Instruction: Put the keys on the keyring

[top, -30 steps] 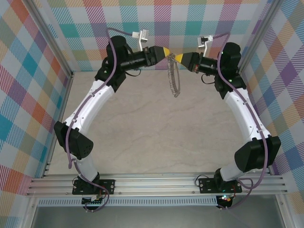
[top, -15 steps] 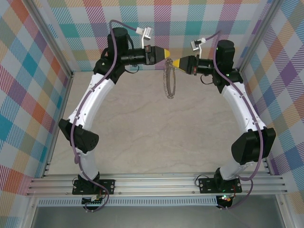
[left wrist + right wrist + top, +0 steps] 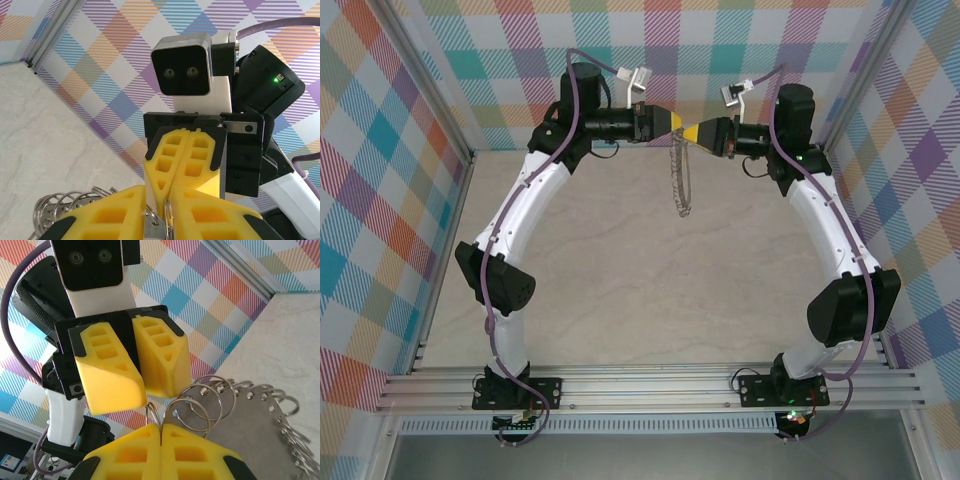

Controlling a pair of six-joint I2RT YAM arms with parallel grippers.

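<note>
High above the pale marbled tabletop (image 3: 620,270), near the back checked wall (image 3: 740,50), the two arms meet tip to tip. The left gripper (image 3: 672,124) points right and the right gripper (image 3: 693,131) points left, with their yellow fingers almost touching.

The large grey metal keyring with small wire loops round its rim (image 3: 680,185) hangs in the air just below that meeting point. It dangles edge-on to the overhead camera, well clear of the tabletop.

In the right wrist view the right gripper's jaws are pressed together, with a thin seam between the yellow pads (image 3: 130,452). Two wire loops rise out of the seam, so these jaws are clamped on the keyring's rim. The keyring's flat grey body (image 3: 260,432) spreads to the right of the pads, fringed with loops.

Facing them, the left gripper's jaws stand only narrowly apart, their tips just over the nearest small loop.

In the left wrist view, wire from that loop sits in the slim gap between the left fingers (image 3: 110,210). I cannot tell whether the left jaws actually pinch it. More loops bunch at the lower left of that view.
</note>
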